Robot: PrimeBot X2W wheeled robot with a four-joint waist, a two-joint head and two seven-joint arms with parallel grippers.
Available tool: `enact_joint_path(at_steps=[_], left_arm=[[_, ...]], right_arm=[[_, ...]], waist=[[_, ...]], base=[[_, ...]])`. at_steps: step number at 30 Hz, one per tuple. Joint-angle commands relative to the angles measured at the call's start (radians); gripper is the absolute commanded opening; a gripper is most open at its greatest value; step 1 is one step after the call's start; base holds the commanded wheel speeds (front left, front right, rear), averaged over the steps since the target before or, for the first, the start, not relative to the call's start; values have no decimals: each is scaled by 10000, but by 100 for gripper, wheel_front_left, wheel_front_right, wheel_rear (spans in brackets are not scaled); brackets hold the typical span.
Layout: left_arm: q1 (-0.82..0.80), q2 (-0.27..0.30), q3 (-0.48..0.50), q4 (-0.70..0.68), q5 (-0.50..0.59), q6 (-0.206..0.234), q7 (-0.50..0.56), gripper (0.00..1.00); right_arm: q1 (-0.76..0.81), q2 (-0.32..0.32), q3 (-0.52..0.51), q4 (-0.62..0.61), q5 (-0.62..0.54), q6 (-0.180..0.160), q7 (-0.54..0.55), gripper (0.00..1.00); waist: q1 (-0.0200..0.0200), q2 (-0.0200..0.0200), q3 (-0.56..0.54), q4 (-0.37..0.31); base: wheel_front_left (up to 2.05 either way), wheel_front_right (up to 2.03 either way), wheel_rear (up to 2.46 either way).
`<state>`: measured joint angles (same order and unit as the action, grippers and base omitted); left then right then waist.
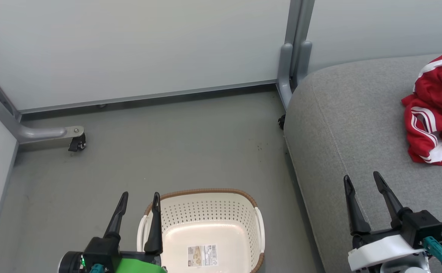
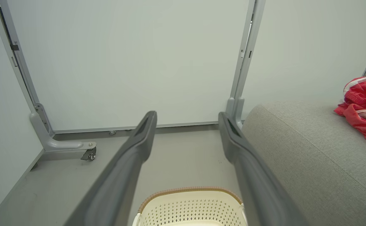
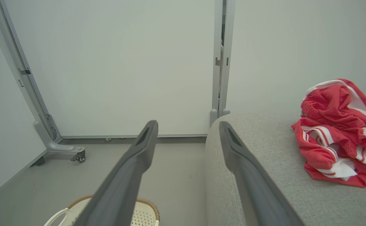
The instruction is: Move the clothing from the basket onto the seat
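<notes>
clothing (image 1: 435, 113) sits on the seat (image 1: 349, 125), far right side, bunched in one red heap with white stripes and trim; cannot tell the pieces apart. the heap runs off the right edge of the head view. the right wrist view shows the same heap crumpled on the grey cushion, near the wall side.

basket (image 1: 205, 191) stands on the grey floor (image 1: 167, 144) just left of the seat, upright, brown rim up, cream bottom and label sticker (image 1: 202, 254) showing inside.

left pincer (image 1: 140, 196) wide, fingers apart with only air between them, pointing up the head view at the basket's left edge. its inner finger overlaps the basket's left rim and handle in that view; cannot tell if it touches. the left wrist view shows the basket's far rim below and between the two fingers.

right pincer (image 1: 361, 177) wide too, gripping no object, over the near part of the seat, well apart from the clothing.

pale partition panel (image 1: 129, 49) behind, on a grey foot with a caster wheel (image 1: 77, 144) at left.
</notes>
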<state>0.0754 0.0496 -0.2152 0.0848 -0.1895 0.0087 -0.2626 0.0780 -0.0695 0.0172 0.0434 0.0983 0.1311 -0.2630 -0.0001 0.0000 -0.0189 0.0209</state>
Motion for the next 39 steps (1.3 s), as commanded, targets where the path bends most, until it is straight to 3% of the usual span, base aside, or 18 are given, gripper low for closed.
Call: enact_joint_path(at_steps=[1,8,9,13,39], left_arm=[[159,21,18,39,49,-41,-31,100],[21,20,-40,173,-127,-206,-31,100],[-4,0,-59,167,-73,-182,0,0],[33,0,-102,394,-188,-192,41,0],[-616,265,652,811,-4988,-579,964,0]], right_arm=[[102,37,-14,40,24,-7,-27,100],[123,71,-9,115,-78,-7,-28,100],[6,54,-15,96,-17,0,2,0],[42,114,7,345,120,2,16,0],[-602,-57,-176,858,5157,0,1022,0]], waist=[[1,0,-14,-5],[1,0,-58,53],[1,0,-58,54],[1,0,-59,60],[1,0,-2,5]], base=[[0,0,0],[0,0,0],[0,0,0],[0,0,0],[0,0,0]])
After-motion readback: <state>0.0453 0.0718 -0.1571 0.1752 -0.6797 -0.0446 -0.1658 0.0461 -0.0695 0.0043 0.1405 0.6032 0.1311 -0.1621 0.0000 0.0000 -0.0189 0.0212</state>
